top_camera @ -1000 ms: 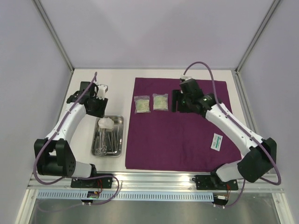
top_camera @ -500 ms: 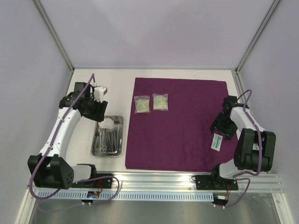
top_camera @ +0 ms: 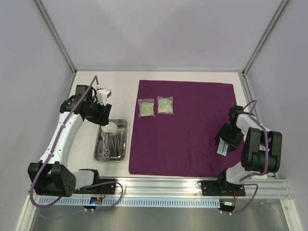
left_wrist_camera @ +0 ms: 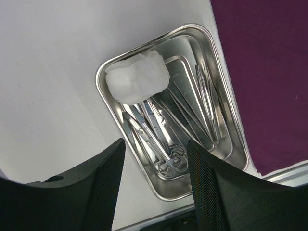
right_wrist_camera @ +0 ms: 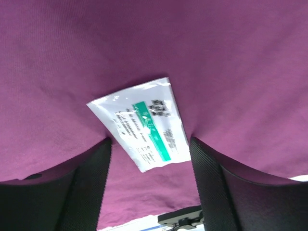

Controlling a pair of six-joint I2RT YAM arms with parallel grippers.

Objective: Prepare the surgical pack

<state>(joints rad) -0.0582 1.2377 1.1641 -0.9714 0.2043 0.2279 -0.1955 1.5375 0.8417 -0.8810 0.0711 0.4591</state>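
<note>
The deep-purple sheet point(top_camera: 183, 130) lies flat on the table. The steel tray point(top_camera: 124, 144) sits left of it, holding a white gauze bundle point(left_wrist_camera: 138, 77), scissors point(left_wrist_camera: 168, 156) and other slim metal instruments. Two clear packets point(top_camera: 146, 108) point(top_camera: 165, 105) lie on the sheet's back part. A white packet with a green stripe point(right_wrist_camera: 144, 122) lies near the sheet's right edge point(top_camera: 223, 147). My left gripper point(left_wrist_camera: 156, 142) is open and empty above the tray's back end point(top_camera: 98, 113). My right gripper point(right_wrist_camera: 149, 140) is open, low over the white packet point(top_camera: 226, 138), with a finger on each side of it.
Bare white table point(top_camera: 86, 144) surrounds the tray. The sheet's front edge runs close to the aluminium rail point(top_camera: 159, 185) at the table's near edge. Grey walls and frame posts point(top_camera: 55, 41) enclose the back and sides.
My right arm has swung from the back middle of the sheet to its right side and come down over the white packet. My left gripper has risen a little and shifted slightly to the front.
</note>
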